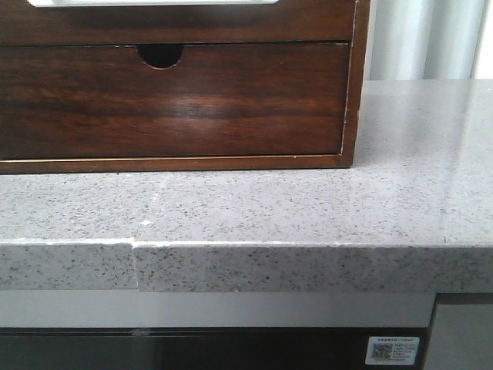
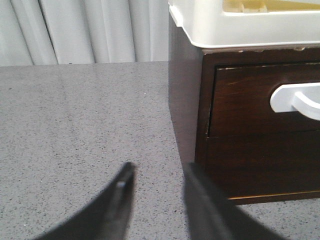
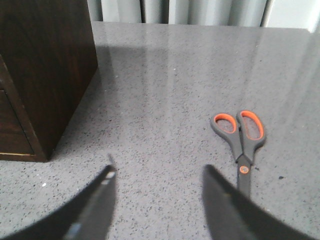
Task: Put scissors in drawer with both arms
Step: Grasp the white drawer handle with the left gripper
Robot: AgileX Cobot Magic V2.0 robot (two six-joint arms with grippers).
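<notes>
Grey speckled stone forms the surface (image 1: 308,208), with pale curtains (image 2: 85,30) hanging behind it. On it stands a dark walnut cabinet (image 3: 45,65), glossy, with a white plastic tray (image 2: 240,25) resting on top.

Front view: the cabinet's lower drawer with a half-round finger notch (image 1: 160,54) is fully shut. A seam in the stone edge shows at about 7 o'clock from that notch. Neither arm appears in this view.

Left wrist view: the drawer (image 2: 250,100), carrying a white rounded handle (image 2: 295,100), sits flush and shut above the lower drawer. The left end effector (image 2: 157,177) hangs over the stone just beside the cabinet's front corner, fingers spread apart, nothing between them.

Right wrist view: the scissors (image 3: 242,137), grey with orange-lined handle loops, lie flat on the stone, blades closed, well apart from the cabinet's side. The blade tip is hidden behind one finger. The right end effector (image 3: 157,175) is over the stone between cabinet and scissors, fingers spread wide, gripping nothing. One finger (image 3: 225,200) overlaps the scissors' blade end in view; contact cannot be told.
</notes>
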